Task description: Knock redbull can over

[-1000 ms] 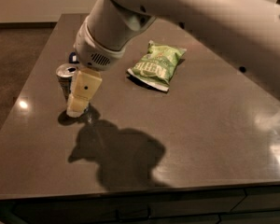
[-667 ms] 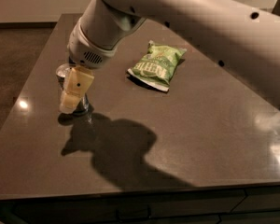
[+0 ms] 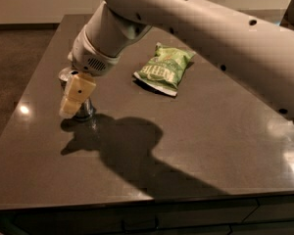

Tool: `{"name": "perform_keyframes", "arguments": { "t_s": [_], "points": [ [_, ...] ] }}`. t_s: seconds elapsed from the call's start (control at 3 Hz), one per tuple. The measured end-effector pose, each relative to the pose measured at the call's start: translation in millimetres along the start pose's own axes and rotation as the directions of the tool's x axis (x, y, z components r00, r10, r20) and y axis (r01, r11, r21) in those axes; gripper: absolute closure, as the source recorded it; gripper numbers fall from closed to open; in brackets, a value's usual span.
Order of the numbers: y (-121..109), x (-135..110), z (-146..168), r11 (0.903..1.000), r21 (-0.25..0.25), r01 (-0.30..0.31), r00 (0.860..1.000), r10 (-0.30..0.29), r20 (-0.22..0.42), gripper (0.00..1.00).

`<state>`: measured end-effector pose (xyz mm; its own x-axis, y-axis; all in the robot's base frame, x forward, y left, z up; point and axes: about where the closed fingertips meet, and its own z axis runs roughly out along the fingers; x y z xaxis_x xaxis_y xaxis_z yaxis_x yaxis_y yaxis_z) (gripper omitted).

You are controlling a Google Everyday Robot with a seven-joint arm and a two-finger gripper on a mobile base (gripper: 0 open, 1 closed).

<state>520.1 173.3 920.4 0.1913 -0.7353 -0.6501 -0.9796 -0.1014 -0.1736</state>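
1. Dark grey polished tabletop (image 3: pixel 196 146) carries everything.
2. White robot arm (image 3: pixel 201 28) reaches to the left side.
3. Green crinkled chip bag (image 3: pixel 164 70) lies well apart.
4. Cream claw (image 3: pixel 76 96) sits low against the can, likely to grasp it; grip state cannot tell.
5. Slim silver-topped redbull can (image 3: pixel 84 110) stands near the left edge, mostly hidden behind the claw.

The arm (image 3: pixel 201 31) slants down from upper right, its gripper (image 3: pixel 74 98) low at left.

Cream hand (image 3: pixel 72 106) hangs at the silver redbull can (image 3: pixel 85 111); green bag (image 3: pixel 164 68) lies on dark grey table (image 3: pixel 201 146).
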Motion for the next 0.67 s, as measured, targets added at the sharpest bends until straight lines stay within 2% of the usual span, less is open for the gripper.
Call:
{"name": "perform_keyframes", "arguments": {
  "t_s": [0.33,0.67],
  "points": [
    [-6.3,5.2,-0.3,0.9997,-0.02,-0.014,1.0,0.014,0.028,0.43],
    [-14.6,5.7,-14.4,0.9991,-0.028,-0.03,0.999,0.031,0.02,0.74]
  ]
}}
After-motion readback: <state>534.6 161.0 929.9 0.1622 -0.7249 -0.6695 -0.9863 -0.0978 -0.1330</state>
